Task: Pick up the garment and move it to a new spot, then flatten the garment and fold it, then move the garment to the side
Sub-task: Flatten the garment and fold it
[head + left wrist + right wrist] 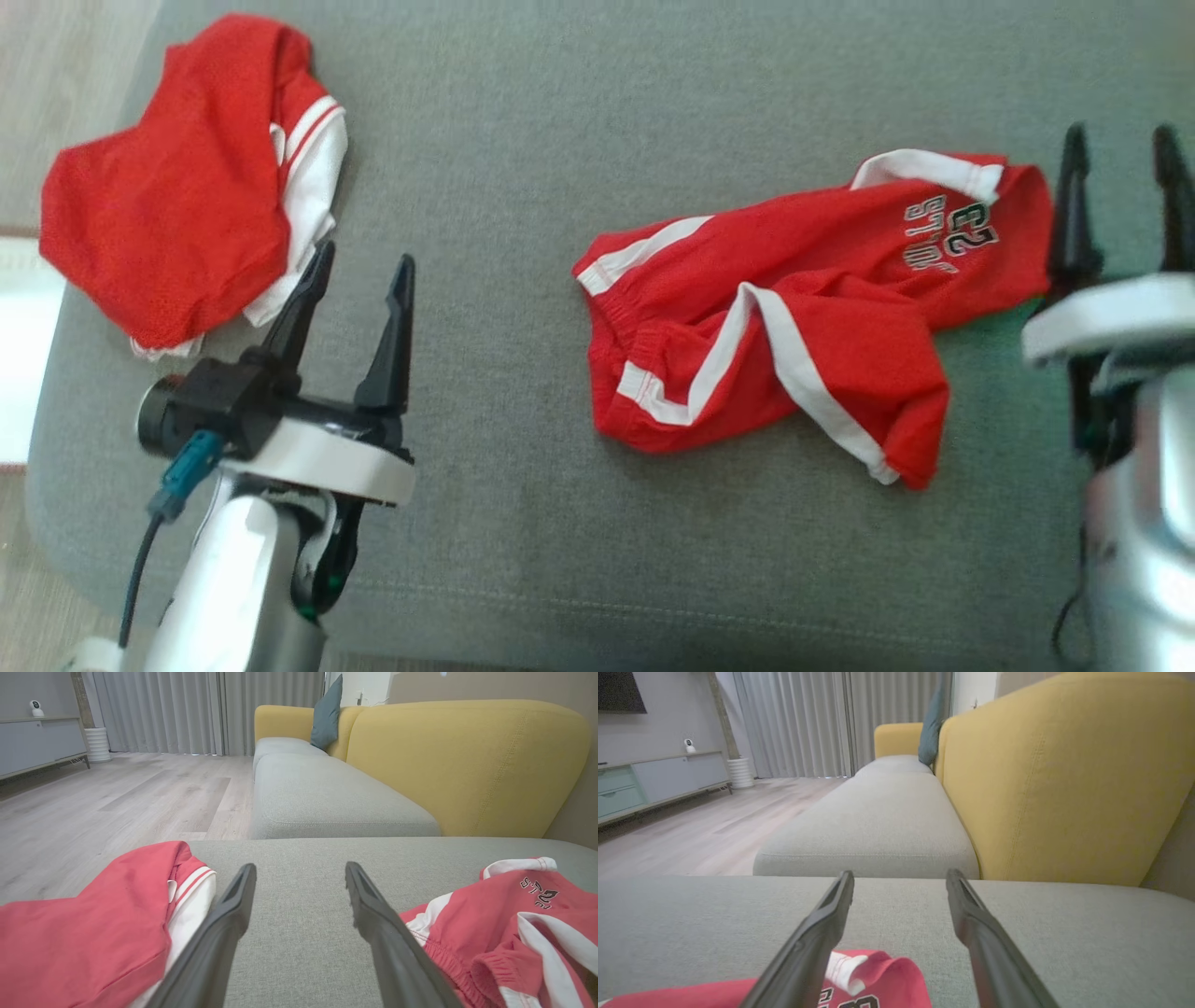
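The garment (794, 317), a pair of red shorts with white stripes, lies crumpled on the grey cushion (523, 140), right of centre in the head view. Its long axis runs across that view. The gathered waistband (611, 313) points toward the robot's left, and a white-edged leg hem (924, 168) points toward its right and slightly away. The other leg is folded down toward the robot. The black-and-white lettering (952, 233) sits near the right end.

The right gripper (1120, 140) stands just beside that right end with its fingers spread wide and nothing between them. Its inner finger is at the cloth's edge, but I cannot tell whether it touches. In the right wrist view the garment (887, 980) lies low and left, partly under that finger.

The left gripper (366, 257) is also wide open and empty, well apart from the waistband. Beside it, at the cushion's far left, a second red garment (168, 196) is bunched up.
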You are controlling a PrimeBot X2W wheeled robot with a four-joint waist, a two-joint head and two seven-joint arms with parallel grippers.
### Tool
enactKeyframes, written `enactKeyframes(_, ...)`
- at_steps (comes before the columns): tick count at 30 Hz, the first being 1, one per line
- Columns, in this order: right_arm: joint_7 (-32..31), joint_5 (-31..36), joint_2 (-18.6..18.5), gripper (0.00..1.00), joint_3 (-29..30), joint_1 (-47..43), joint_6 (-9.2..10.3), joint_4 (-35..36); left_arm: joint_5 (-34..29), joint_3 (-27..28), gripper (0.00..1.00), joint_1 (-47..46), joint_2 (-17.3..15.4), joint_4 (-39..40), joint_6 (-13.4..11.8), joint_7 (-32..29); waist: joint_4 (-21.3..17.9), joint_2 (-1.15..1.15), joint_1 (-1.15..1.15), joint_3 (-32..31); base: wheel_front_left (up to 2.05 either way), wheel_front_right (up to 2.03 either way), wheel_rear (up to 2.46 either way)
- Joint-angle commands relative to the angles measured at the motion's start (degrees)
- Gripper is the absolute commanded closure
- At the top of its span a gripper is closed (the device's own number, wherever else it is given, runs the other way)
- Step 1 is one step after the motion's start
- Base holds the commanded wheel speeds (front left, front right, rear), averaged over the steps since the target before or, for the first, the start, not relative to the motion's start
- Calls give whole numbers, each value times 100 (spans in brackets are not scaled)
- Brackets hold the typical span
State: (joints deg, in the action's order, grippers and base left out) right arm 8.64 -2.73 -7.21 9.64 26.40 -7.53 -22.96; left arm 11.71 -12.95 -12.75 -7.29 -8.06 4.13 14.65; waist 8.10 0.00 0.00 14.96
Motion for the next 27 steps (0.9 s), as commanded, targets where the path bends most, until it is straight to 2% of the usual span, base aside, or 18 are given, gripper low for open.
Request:
enactKeyframes(1, 89, 33, 121, 0, -195, -253, 4, 382, -57, 264, 0, -10, -100, 150, 30, 35, -80, 0, 0, -145, 0, 0, 0)
enactKeyframes(8, -203, -22, 376, 0, -601, -1633, 4, 1766, -133, 347, 0, 260, -137, 126, 25, 35, -215, 0, 0, -484, 0, 0, 0)
enactKeyframes(13, -484, -201, 427, 0, -775, -2417, 4, 2436, -164, 354, 0, 448, -158, 101, 18, 35, -287, 0, 0, -679, 0, 0, 0)
enactKeyframes(19, -699, -425, 432, 0, -920, -2880, 4, 2843, -172, 374, 0, 570, -186, 134, -13, 35, -357, 0, 0, -728, 0, 0, 0)
enactKeyframes(27, -815, -449, 432, 0, -1038, -2939, 4, 2944, -171, 380, 0, 572, -215, 170, -21, 35, -380, 0, 0, -699, 0, 0, 0)
